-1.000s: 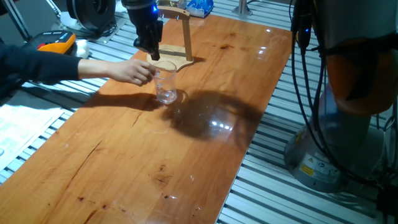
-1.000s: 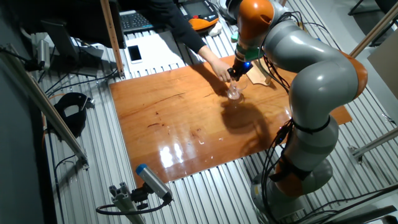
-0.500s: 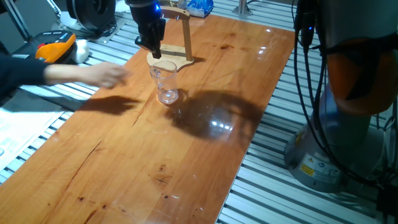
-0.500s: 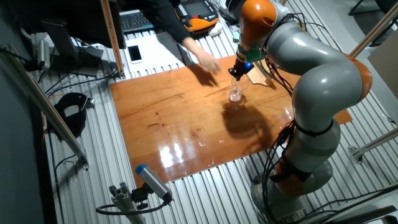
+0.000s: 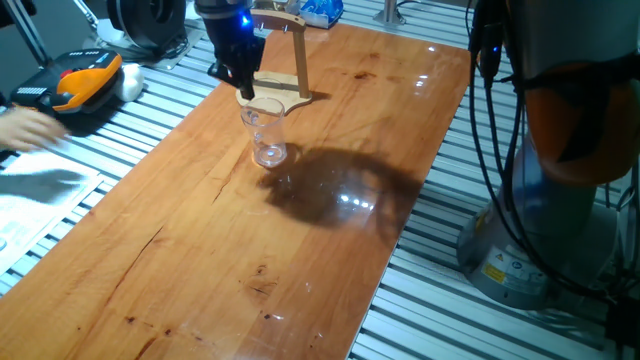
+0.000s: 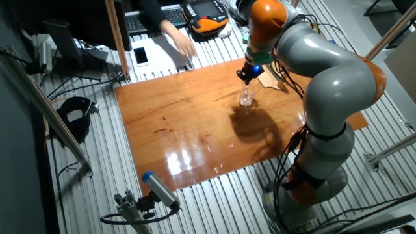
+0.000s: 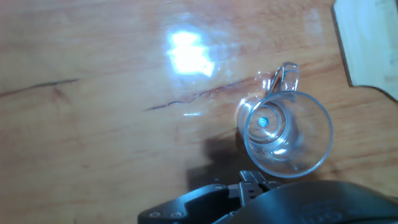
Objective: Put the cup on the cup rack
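Observation:
The clear glass cup (image 5: 266, 135) stands upright on the wooden table, its small handle toward the rack. It also shows in the other fixed view (image 6: 246, 96) and from above in the hand view (image 7: 286, 134). The light wooden cup rack (image 5: 298, 60) stands just behind it, with its flat base (image 7: 367, 43) close to the cup's handle. My gripper (image 5: 243, 88) hangs just above and behind the cup's rim, apart from it and holding nothing. Its fingers are too dark and edge-on to read. In the hand view only the dark hand body (image 7: 280, 202) shows.
A person's hand (image 5: 25, 125) is off the table's left side, over papers, and shows near the keyboard in the other fixed view (image 6: 179, 42). An orange and black pendant (image 5: 85, 80) lies beside the table. A phone (image 6: 140, 56) lies near the table's far edge.
The person's hand let go of the cup and pulled away to the left, off the table. The cup stays upright in place. My gripper has barely moved.

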Available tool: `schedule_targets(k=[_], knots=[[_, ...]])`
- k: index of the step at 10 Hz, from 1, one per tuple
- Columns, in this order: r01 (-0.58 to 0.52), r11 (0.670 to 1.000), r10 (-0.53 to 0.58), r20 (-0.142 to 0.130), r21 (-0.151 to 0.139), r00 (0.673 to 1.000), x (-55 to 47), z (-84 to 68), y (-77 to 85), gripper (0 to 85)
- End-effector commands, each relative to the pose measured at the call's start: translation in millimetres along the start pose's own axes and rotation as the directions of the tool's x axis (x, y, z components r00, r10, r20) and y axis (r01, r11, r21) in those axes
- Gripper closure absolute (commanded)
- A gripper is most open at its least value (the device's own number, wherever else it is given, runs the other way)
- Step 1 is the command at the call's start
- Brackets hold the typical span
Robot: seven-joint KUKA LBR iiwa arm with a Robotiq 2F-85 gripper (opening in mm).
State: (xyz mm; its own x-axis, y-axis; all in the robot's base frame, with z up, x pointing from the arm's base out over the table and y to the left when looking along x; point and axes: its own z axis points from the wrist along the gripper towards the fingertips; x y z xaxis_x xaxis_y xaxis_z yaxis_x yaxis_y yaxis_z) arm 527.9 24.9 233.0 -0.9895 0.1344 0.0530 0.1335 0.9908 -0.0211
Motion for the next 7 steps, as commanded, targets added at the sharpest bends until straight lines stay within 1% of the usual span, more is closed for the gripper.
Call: schedule_targets(k=[1,2,3,4,5,6,7], knots=[[-0.215,0.976,0.215,-0.004,0.010,0.977,1.4,-2.8,-2.6,85.0],[-0.321,0.947,0.322,-0.016,0.032,0.947,5.1,-6.7,-9.4,85.0],[-0.416,0.905,0.421,-0.054,0.088,0.905,8.6,-9.4,-12.4,85.0],[-0.477,0.866,0.488,-0.053,0.149,0.871,10.4,-10.5,-14.4,85.0],[-0.513,0.850,0.522,-0.059,0.120,0.851,12.6,-11.7,-17.2,85.0],[-0.518,0.847,0.526,-0.051,0.116,0.849,13.4,-13.4,-18.5,85.0],[-0.521,0.847,0.528,-0.054,0.100,0.848,12.0,-12.8,-15.8,85.0]])
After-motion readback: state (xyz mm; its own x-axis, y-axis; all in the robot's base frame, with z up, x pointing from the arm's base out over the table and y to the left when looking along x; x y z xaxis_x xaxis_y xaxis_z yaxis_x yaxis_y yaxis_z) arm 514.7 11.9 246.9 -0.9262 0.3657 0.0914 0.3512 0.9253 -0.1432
